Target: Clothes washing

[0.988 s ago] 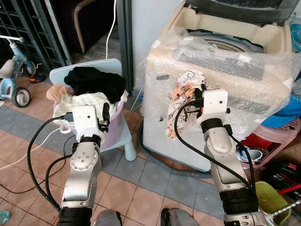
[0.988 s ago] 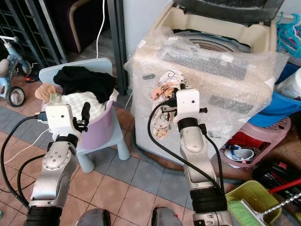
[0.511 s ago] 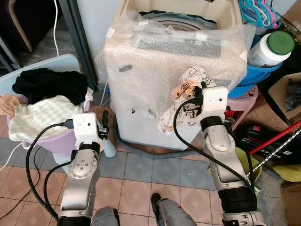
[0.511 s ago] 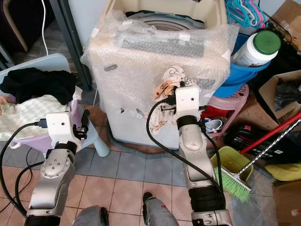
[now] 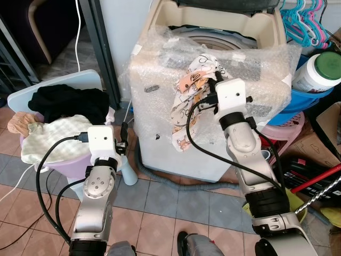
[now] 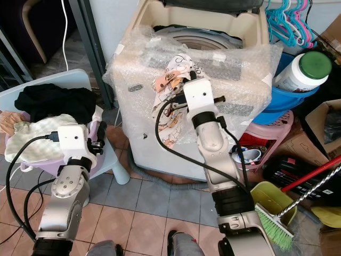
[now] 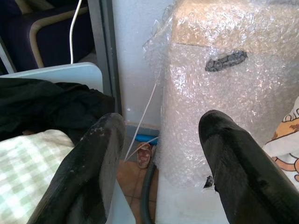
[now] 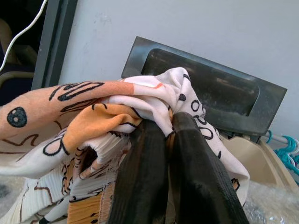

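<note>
The washing machine (image 5: 213, 101), wrapped in bubble wrap, stands open-topped. The right hand (image 5: 212, 87) grips a patterned garment (image 5: 187, 101) hanging against its front edge; the trailing hem could snag there. The left hand (image 5: 122, 140) hangs unclenched beside the laundry basket (image 5: 80, 165).

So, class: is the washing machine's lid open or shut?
Open. The washing machine shows its drum opening from above, and the dark lid stands raised behind the patterned cloth.

Raised before the bubble-wrapped top-loading washing machine (image 5: 213, 106): the right gripper (image 5: 209, 80), pinching an orange-and-white printed garment (image 5: 186, 101) that hangs below it. Just left of the left gripper (image 5: 123, 140): a lilac basket (image 5: 74, 165) of clothes on a pale blue chair (image 5: 64, 85). Right of the machine: a blue tub (image 5: 306, 101).
</note>
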`<state>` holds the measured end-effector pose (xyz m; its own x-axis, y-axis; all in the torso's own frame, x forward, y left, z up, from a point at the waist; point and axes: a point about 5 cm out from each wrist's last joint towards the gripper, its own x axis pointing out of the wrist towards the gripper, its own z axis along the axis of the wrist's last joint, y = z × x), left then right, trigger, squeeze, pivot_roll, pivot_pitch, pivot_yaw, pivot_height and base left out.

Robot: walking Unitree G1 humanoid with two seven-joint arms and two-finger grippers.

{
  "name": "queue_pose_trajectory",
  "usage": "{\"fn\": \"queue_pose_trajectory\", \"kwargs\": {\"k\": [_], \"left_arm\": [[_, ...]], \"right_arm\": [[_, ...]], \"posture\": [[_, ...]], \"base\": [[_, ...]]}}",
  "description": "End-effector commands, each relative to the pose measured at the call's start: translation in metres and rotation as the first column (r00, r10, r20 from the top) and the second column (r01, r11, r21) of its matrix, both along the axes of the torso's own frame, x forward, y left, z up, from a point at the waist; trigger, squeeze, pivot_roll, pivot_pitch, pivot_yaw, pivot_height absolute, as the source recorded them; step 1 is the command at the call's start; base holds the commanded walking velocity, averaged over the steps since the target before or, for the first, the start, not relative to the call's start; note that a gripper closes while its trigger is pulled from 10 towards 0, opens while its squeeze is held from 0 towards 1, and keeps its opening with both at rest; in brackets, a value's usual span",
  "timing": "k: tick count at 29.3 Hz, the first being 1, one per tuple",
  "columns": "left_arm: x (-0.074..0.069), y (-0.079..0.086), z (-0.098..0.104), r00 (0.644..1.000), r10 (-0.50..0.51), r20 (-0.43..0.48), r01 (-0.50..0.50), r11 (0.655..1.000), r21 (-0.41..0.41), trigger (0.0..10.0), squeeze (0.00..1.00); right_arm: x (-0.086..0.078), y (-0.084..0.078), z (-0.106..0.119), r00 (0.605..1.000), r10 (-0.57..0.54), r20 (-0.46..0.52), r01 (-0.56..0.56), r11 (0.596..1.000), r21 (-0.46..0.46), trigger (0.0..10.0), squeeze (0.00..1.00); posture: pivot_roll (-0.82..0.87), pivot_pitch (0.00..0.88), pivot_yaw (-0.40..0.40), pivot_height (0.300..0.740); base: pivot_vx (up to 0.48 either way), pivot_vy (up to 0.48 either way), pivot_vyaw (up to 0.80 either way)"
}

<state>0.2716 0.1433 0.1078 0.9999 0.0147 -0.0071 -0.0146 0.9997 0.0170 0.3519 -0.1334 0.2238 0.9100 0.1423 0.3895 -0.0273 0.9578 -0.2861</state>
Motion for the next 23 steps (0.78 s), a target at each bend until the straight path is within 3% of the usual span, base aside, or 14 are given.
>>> {"fn": "queue_pose_trajectory", "kwargs": {"k": [1, 7, 10, 14, 17, 18, 20, 23], "left_arm": [[-0.005, 0.003, -0.012, 0.998, 0.008, -0.057, -0.008, 1.0, 0.006, 10.0, 0.0], [0.0, 0.0, -0.01, 0.998, 0.018, -0.056, -0.019, 1.0, -0.021, 10.0, 0.0], [0.0, -0.001, -0.01, 0.998, 0.014, -0.054, -0.015, 1.0, -0.023, 10.0, 0.0], [0.001, -0.003, -0.009, 0.998, -0.001, -0.059, -0.001, 1.0, -0.03, 10.0, 0.0], [-0.001, -0.001, -0.01, 0.998, 0.019, -0.062, -0.021, 0.999, -0.04, 10.0, 0.0], [-0.001, -0.001, -0.01, 0.998, 0.019, -0.062, -0.021, 0.999, -0.04, 10.0, 0.0], [-0.005, -0.005, -0.012, 0.997, -0.021, -0.068, 0.016, 0.997, -0.07, 10.0, 0.0], [-0.006, -0.007, -0.012, 0.998, -0.012, -0.069, 0.007, 0.997, -0.074, 10.0, 0.0]], "right_arm": [[0.011, -0.013, 0.019, 0.997, -0.043, 0.06, 0.043, 0.999, 0.01, 10.0, 0.0], [0.032, -0.031, 0.055, 0.989, -0.096, 0.109, 0.092, 0.995, 0.038, 10.0, 0.0], [0.035, -0.033, 0.06, 0.987, -0.103, 0.123, 0.098, 0.994, 0.042, 10.0, 0.0], [0.041, -0.036, 0.089, 0.968, -0.14, 0.207, 0.138, 0.99, 0.026, 10.0, 0.0], [0.045, -0.047, 0.105, 0.967, -0.179, 0.18, 0.155, 0.978, 0.141, 10.0, 0.0], [0.045, -0.047, 0.105, 0.967, -0.179, 0.18, 0.155, 0.978, 0.141, 10.0, 0.0], [0.047, -0.053, 0.115, 0.965, -0.205, 0.164, 0.165, 0.96, 0.224, 10.0, 0.0], [0.049, -0.06, 0.113, 0.96, -0.247, 0.132, 0.201, 0.936, 0.288, 10.0, 0.0]], "posture": [[0.05, 0.121, -0.026, 0.74], [0.05, 0.121, -0.022, 0.74], [0.05, 0.12, -0.022, 0.74], [0.06, 0.14, -0.03, 0.74], [0.07, 0.135, -0.04, 0.74], [0.07, 0.135, -0.04, 0.74], [0.07, 0.137, -0.044, 0.74], [0.06, 0.135, -0.044, 0.74]], "base": [[0.345, 0.0, 0.0], [0.324, 0.0, 0.0], [0.347, 0.0, 0.0], [0.325, 0.0, 0.0], [0.332, 0.0, 0.0], [0.319, 0.0, 0.0], [0.379, 0.0, 0.0], [0.41, 0.0, 0.0]]}}
